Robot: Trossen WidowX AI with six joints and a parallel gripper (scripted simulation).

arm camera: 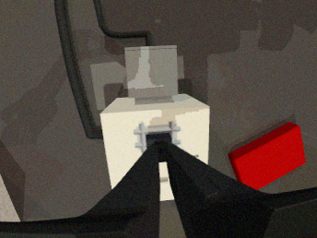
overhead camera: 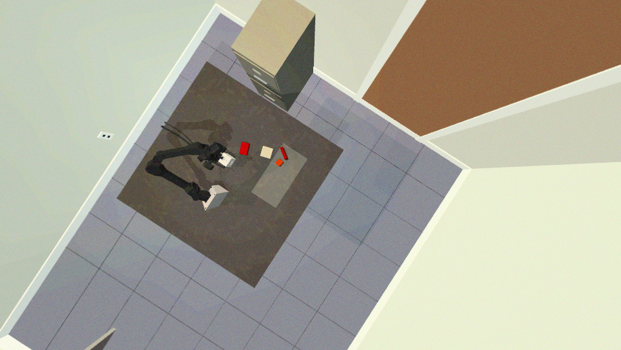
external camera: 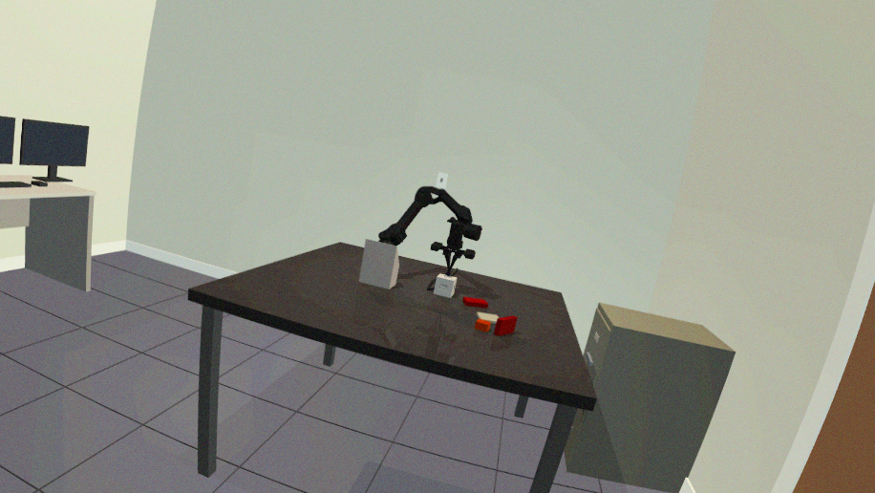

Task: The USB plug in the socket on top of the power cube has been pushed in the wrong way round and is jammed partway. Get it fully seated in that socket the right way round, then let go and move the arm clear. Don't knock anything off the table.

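No lettering, brand, number or sign is showing legibly in any view; the front of the white power cube (overhead camera: 227, 160) (external camera: 445, 286) (arm camera: 131, 152) is bearing small dark marks, too tiny for making out.

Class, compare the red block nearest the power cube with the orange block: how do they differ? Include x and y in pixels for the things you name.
The red block (overhead camera: 244, 148) (external camera: 475, 302) (arm camera: 271, 157) is larger; the orange block (overhead camera: 279, 162) (external camera: 482, 326) is smaller. The red block is deep red; the orange block is bright orange. Both rest on the table (overhead camera: 191, 226) (external camera: 342, 318).
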